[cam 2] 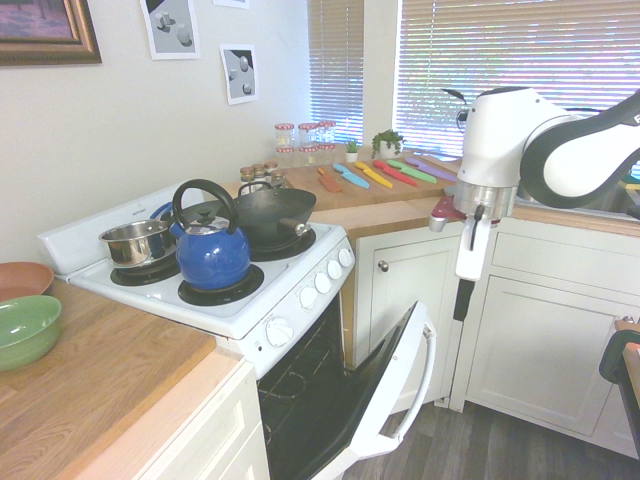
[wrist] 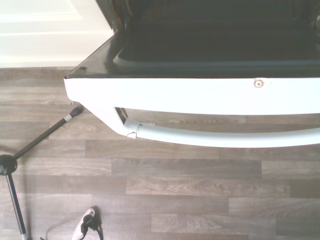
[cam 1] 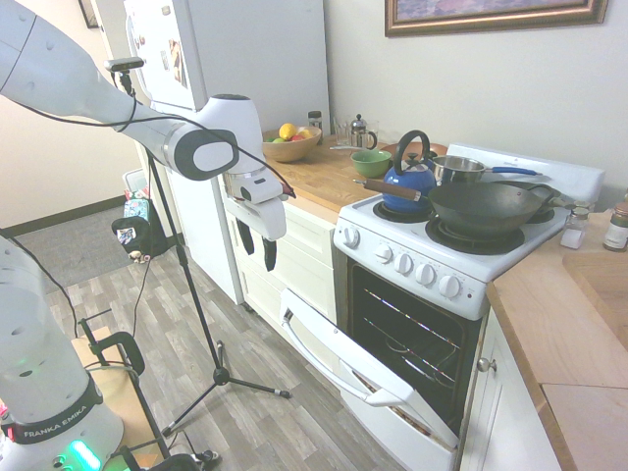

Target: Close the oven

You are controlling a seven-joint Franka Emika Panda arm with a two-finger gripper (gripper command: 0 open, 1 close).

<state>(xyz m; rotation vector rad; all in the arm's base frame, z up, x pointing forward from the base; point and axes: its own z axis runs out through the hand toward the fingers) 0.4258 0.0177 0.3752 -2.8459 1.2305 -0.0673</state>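
Observation:
The white oven [cam 1: 412, 265] stands between wooden counters with its drop-down door [cam 1: 339, 339] partly lowered, tilted about halfway, showing the dark racked interior [cam 1: 417, 334]. The bar handle [cam 1: 329, 365] runs along the door's upper edge. In the second exterior view the door [cam 2: 400, 390] leans out toward the floor. My gripper [cam 1: 257, 247] hangs pointing down, out in front of the door's free edge and higher than the handle, touching nothing; its fingers look open and empty. The wrist view looks down on the handle [wrist: 225, 137] and the door's edge [wrist: 200, 92].
A blue kettle [cam 1: 409, 180], a dark wok [cam 1: 486, 206] and a steel pot [cam 1: 456, 169] sit on the burners. White cabinets [cam 2: 545, 330] flank the oven and a refrigerator [cam 1: 231, 59] stands behind. A tripod [cam 1: 221, 373] stands on the wood floor near the door.

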